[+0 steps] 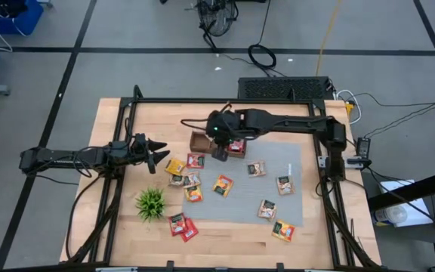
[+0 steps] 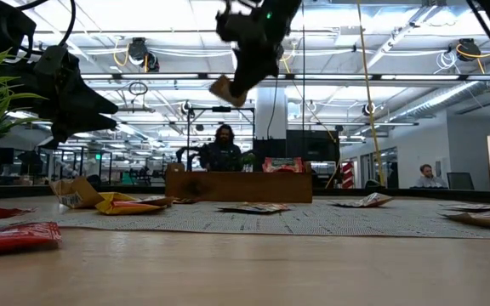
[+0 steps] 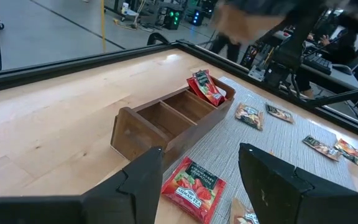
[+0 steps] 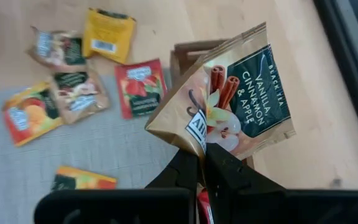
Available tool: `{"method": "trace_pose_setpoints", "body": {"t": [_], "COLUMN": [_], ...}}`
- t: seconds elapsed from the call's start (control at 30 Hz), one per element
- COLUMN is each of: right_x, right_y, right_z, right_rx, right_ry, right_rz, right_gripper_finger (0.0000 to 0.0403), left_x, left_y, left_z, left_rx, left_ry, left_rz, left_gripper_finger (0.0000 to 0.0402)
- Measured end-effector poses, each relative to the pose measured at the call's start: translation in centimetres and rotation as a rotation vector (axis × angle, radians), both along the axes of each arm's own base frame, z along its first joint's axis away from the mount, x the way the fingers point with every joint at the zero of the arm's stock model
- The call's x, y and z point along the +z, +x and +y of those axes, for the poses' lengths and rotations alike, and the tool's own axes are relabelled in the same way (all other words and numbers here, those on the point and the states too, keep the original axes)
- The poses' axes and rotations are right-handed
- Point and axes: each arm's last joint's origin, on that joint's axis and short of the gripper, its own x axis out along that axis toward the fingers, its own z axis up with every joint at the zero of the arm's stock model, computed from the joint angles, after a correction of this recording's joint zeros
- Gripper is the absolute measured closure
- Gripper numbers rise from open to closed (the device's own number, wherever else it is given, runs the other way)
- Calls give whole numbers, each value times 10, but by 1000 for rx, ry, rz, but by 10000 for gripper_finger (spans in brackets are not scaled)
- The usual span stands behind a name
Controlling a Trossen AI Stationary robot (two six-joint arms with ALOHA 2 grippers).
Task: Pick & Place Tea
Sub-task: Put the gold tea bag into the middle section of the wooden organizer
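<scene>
Right gripper (image 4: 201, 163) is clamped on a tan foil tea packet with a vanilla-cinnamon-apple label (image 4: 229, 99), pinched at one corner, held in the air above the dark wooden compartment tray (image 1: 202, 141). In the low view the packet (image 2: 225, 90) hangs well clear of the tray (image 2: 236, 185), so it's not dropped in yet.

Progress: early. One red packet (image 3: 205, 88) stands in the tray's end compartment; the other compartments that show look bare. The packet in hand is next. Most of the tea is still loose: a cluster of red, orange and yellow packets (image 1: 185, 172) at the edge of the grey woven mat (image 1: 297, 208), more spread over the mat, and two red ones (image 1: 182, 225) on the bare wood near the small green potted plant (image 1: 150, 202).

Left gripper (image 1: 157, 153) hovers off the tray's left end, fingers about half open, holding nothing.

View differences:
- Right wrist view is the only one where the label reads; the high view hides the held packet under the arm.
- Left wrist view shows the tray's inner dividers and a red strawberry-print packet (image 3: 192, 188) lying just in front of the tray.
- Low view gives the height gap. Whether the packet sits over a specific compartment, can't tell, probably the middle area.
</scene>
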Motion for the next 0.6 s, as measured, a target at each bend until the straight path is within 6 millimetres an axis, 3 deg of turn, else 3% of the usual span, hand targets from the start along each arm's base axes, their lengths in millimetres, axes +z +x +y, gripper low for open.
{"method": "trace_pose_setpoints", "body": {"t": [0.37, 0.6], "right_x": [-56, -93], "right_y": [15, 15], "right_z": [-27, -31], "right_rx": [-103, -139], "right_ry": [-61, -81], "right_rz": [169, 262], "right_gripper_finger": [397, 397], "left_x": [0, 0], "left_y": [0, 0], "left_z": [0, 0], "left_rx": [0, 0], "left_ry": [0, 0], "left_rz": [0, 0], "left_gripper_finger": [190, 190]}}
